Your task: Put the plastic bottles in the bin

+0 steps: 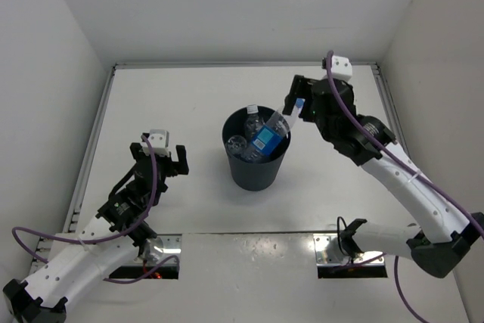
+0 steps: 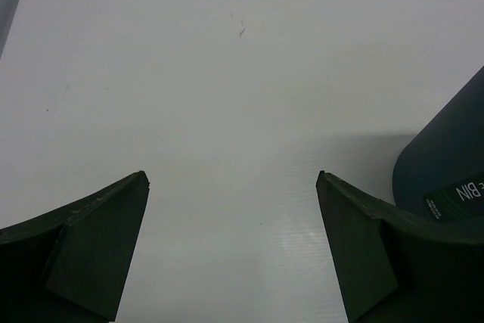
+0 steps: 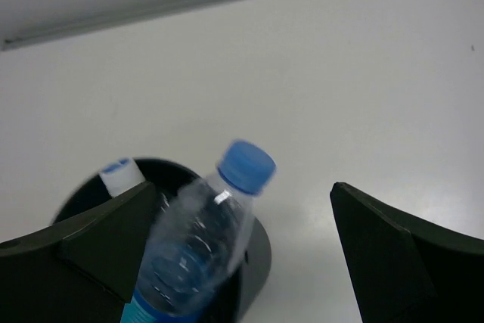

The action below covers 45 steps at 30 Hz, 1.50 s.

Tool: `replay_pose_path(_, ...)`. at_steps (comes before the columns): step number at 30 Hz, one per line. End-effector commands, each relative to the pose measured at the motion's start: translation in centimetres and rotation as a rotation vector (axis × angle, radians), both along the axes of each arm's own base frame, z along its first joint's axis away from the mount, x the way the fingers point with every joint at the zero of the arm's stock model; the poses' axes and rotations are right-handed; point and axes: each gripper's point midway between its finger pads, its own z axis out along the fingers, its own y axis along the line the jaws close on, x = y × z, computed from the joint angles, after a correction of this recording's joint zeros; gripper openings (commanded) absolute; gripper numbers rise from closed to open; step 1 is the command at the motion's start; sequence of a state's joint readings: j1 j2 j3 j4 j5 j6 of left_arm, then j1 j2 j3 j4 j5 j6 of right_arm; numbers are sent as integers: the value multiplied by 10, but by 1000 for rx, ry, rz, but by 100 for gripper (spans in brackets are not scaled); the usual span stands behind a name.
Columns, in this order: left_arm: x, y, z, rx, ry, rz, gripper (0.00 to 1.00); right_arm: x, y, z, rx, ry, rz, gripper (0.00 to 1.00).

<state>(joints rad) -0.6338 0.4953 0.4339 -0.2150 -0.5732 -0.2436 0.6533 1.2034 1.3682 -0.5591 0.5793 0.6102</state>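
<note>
We judge the task close to finished; the top view shows no bottle lying on the desk [image 1: 189, 96], and every bottle we can make out sits within the bin [image 1: 257, 178], which stands upright mid-desk between the two arms. We count at least three inside: a capped one [image 1: 252, 116] at the far side, a plain clear one [image 1: 237, 144] at the left, and the tall blue-labelled bottle [image 1: 265, 138]; a fourth we cannot pick out with confidence among the clear plastic.

The tall bottle is the one in doubt. Its base is down inside, but it leans to the right, its neck crossing the rim and its blue cap [image 3: 246, 166] poking out past it (it looks blurred in the right wrist view, so it may be moving). The right jaws are spread wide on either side of that cap, touching nothing we can see; the left jaws are likewise wide and empty, well above bare desk left of the bin.

What seems left, to our eye, is only for that last bottle to settle fully inside. The bin is dark, round and tapering, far wider than any bottle; the bottles are clear and lightly ribbed.
</note>
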Motion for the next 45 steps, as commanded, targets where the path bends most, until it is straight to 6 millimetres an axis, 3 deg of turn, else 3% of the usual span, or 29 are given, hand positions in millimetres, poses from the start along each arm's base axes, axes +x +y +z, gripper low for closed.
replay_pose_path(1,2,-1,5,-6,-31,-1,100,-25,-22,-24,55,68,-72,100)
replay_pose_path(8,2,-1,5,-6,-31,-1,100,-49,-42,-33,73,102,-102,100)
replay_pose_path(13,2,-1,5,-6,-31,-1,100,-71,-48,-52,33,204,-75,100)
replay_pose_path(24,1,0,7,-3,-38,-3,100,-117,-78,-71,122,226,-129,100)
replay_pose_path(29,0,0,11,-14,-53,-3,100,-131,-87,-90,105,292,-156,100)
replay_pose_path(37,-1,1,9,-8,-46,-3,100,-132,-92,-103,66,330,-182,100)
replay_pose_path(45,3,9,6,-2,-38,62,100,-109,-91,-112,2,323,-246,100)
